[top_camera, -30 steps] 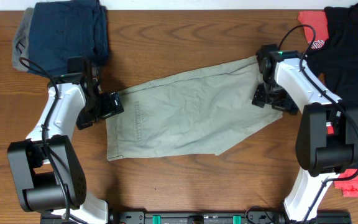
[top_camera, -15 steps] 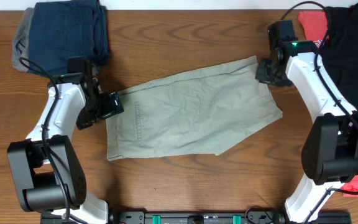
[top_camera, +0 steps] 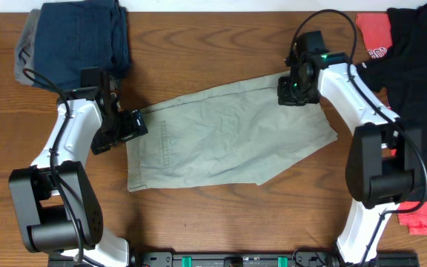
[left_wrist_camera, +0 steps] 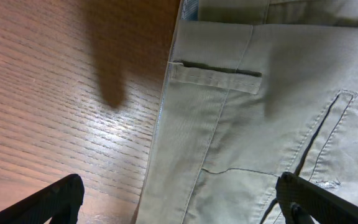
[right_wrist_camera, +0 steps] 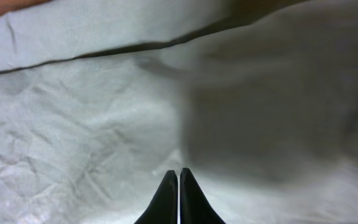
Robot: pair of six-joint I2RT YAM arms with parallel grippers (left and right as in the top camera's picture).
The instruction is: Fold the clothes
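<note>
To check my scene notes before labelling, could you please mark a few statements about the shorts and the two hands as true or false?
The khaki shorts lie spread on the wooden table. True.
The left hand is shut. False: its fingers stand wide apart.
The right hand is shut over the shorts. True.
The navy folded garment rests on the shorts. False: it lies apart, at the table's corner.

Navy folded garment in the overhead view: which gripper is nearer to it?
Left. The left gripper sits just below and beside the navy folded garment, at the waistband end of the shorts. The right gripper is far off, over their opposite end.
</note>
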